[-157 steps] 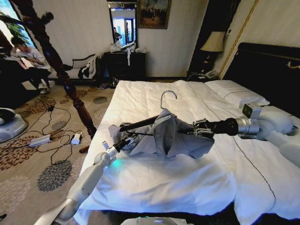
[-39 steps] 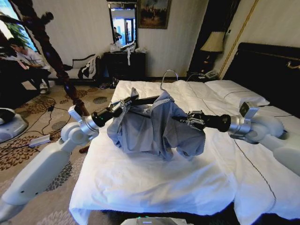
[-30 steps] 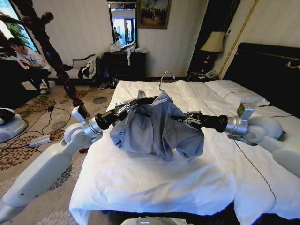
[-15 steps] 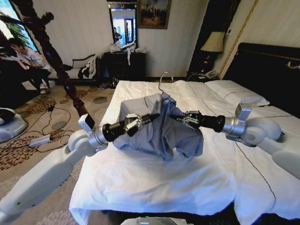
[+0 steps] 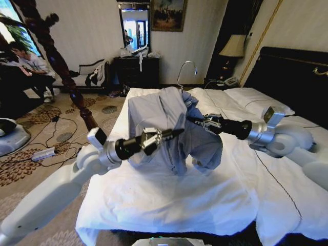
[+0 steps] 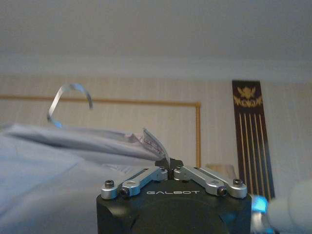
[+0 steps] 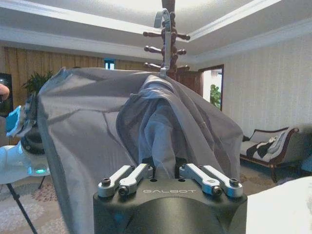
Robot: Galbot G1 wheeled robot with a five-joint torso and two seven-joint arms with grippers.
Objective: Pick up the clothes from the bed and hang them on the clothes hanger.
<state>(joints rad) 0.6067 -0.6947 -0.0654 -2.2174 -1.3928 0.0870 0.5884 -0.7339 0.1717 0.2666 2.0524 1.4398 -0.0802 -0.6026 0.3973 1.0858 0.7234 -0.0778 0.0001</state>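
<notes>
The left gripper (image 5: 177,132) reaches out over the bed (image 5: 169,200) from the robot's left side, and its thin fingers (image 6: 168,163) are pinched together on a small fold of the clothes (image 5: 164,118). In the left wrist view you can see that bit of pale cloth (image 6: 73,141) squeezed right at the tips. The right gripper (image 5: 193,120) comes in from the robot's right side and points at the other side of the clothes. Its tips go into the folds of the cloth, and they are slightly apart, closed on cloth between them. The clothes are one soft blue-grey shirt. It is up in the air between the two grippers, above the white sheet, and it hangs down in loose folds. Its low edge comes close to the sheet, but I cannot tell if it touches. The shirt is draped over the clothes hanger (image 5: 185,72). The hanger's shiny curved hook sticks up out of the top of the cloth. The right wrist view shows that hook (image 7: 165,34) standing up above the shirt (image 7: 122,126), which spreads wide like a little tent. The bed has white pillows (image 5: 256,100) near its dark headboard (image 5: 292,77). A lamp (image 5: 233,47) stands beside the bed, on the far side.
</notes>
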